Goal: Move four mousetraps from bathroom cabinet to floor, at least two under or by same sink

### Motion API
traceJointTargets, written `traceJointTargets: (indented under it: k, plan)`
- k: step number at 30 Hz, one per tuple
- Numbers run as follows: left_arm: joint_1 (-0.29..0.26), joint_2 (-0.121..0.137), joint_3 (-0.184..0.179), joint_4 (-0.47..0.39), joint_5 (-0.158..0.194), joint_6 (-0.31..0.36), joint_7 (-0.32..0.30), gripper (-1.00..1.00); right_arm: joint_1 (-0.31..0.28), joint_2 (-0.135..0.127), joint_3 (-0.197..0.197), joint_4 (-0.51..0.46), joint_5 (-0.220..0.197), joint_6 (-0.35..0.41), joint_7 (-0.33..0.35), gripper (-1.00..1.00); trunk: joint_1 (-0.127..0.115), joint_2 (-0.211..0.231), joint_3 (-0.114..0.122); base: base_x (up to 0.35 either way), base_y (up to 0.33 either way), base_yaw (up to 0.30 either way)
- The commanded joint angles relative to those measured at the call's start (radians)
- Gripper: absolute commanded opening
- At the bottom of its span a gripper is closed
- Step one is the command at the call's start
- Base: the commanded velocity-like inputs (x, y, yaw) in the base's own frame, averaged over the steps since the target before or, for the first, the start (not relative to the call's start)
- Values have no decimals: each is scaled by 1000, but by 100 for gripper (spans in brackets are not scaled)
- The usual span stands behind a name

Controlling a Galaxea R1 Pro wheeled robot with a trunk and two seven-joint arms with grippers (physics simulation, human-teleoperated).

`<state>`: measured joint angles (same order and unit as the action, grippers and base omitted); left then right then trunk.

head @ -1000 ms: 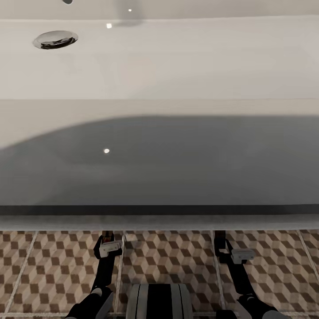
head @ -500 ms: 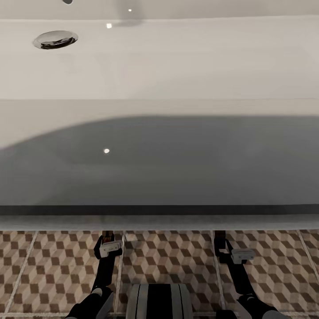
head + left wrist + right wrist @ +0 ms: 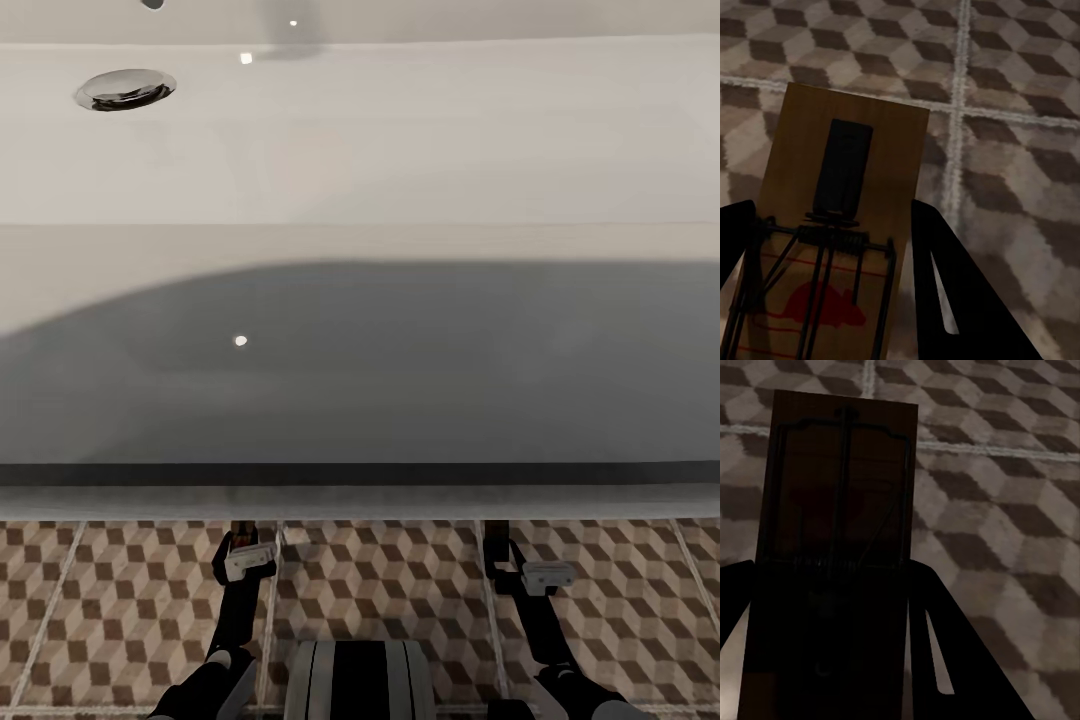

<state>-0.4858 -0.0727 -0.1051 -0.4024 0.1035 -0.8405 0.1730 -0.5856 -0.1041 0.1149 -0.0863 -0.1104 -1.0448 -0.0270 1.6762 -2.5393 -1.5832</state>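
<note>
A tan mousetrap (image 3: 874,135) with dark wire and a red mouse mark sits between the dark fingers of my left gripper (image 3: 832,206), which is shut on it just above the cube-patterned bathroom floor (image 3: 1012,172). My right gripper (image 3: 832,566) is shut on a second mousetrap (image 3: 840,472), dark in shadow, also over the floor. In the head view both arms reach forward over the tiles, and the left gripper (image 3: 240,530) and right gripper (image 3: 497,532) end at the front edge of the white sink (image 3: 400,150).
The sink's round chrome drain (image 3: 125,88) lies at the far left of the basin. Its front rim (image 3: 360,500) overhangs the grippers and hides what lies under it. My trunk (image 3: 360,680) stands between the arms on the tiled floor (image 3: 380,580).
</note>
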Motion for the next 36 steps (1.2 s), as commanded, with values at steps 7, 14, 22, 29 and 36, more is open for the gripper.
traceJointTargets:
  k: [7,14,22,29,36]
  plan:
    - [-1,1,-8,1,7,-3,7,-100,0,0,9,0,-11,-2,-1,-100,-2,1,15,0,0,0]
    - [-1,1,-8,1,7,-3,8,-100,0,0,9,0,-11,-2,-2,-100,-2,1,19,0,0,0]
    - [-1,1,-8,1,7,-3,8,-100,0,0,9,0,-12,-2,-2,-100,-2,1,19,0,0,0]
    - [-1,1,-8,1,8,-3,7,-100,0,0,9,0,-12,-2,-2,-100,-2,1,19,0,0,0]
    - [-1,1,-8,1,8,-3,8,-100,0,0,9,0,-12,-2,-3,-100,-2,1,15,0,0,0]
